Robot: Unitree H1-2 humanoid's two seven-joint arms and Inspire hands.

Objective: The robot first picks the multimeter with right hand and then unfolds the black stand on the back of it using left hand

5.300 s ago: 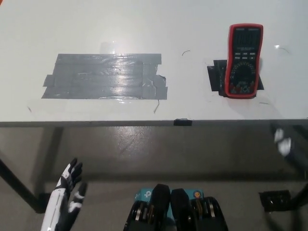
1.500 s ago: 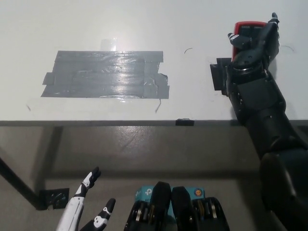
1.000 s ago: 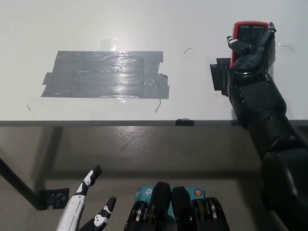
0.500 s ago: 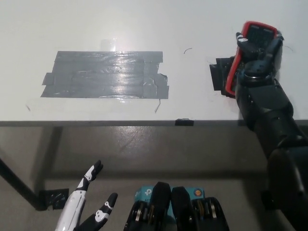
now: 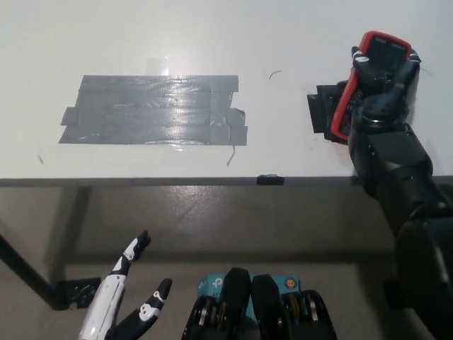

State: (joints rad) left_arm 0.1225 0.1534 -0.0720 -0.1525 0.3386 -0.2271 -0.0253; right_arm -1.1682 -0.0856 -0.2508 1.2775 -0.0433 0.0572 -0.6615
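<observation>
The black right hand (image 5: 382, 88) is clasped around the red multimeter (image 5: 371, 64), tilted near the right edge of the white surface (image 5: 212, 35) above a black tape patch (image 5: 324, 113). Picking looks mostly done; unfolding the stand remains. The white left hand (image 5: 127, 304) rests low, fingers spread. Grey tape (image 5: 152, 110) lies left of centre; bare floor (image 5: 212, 219) below.
</observation>
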